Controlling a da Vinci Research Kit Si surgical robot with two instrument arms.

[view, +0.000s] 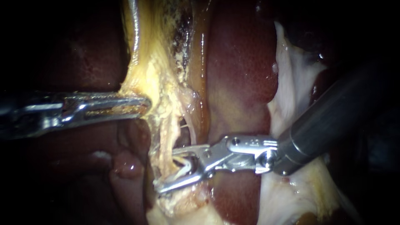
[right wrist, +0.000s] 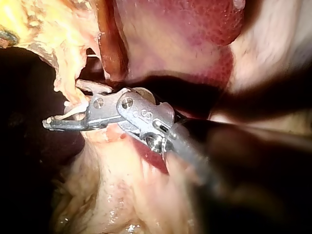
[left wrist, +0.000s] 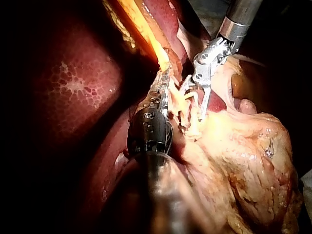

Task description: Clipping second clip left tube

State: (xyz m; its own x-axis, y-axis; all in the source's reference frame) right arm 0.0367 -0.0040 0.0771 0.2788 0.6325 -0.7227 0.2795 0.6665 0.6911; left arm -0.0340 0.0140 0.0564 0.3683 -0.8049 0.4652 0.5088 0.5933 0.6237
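My right instrument point(view: 166, 170) comes in from the right, its jaws open around a yellowish, stringy tube point(view: 166, 137) that runs down between them. A pale plastic clip sits open in the jaws. The right wrist view shows the same jaws point(right wrist: 63, 105) spread around that frayed yellow tissue. My left instrument point(view: 143, 105) reaches in from the left, shut on the edge of the yellow fatty tissue point(view: 154, 62) and holding it taut. In the left wrist view its jaws point(left wrist: 165, 80) grip that tissue just beside the right instrument point(left wrist: 192, 105).
Dark red liver point(view: 241, 62) lies right behind the tube and under the right instrument's jaws. Whitish membrane point(view: 291, 75) spreads at the right, beneath the right shaft. A pink lump of tissue point(view: 125, 166) sits below the left instrument.
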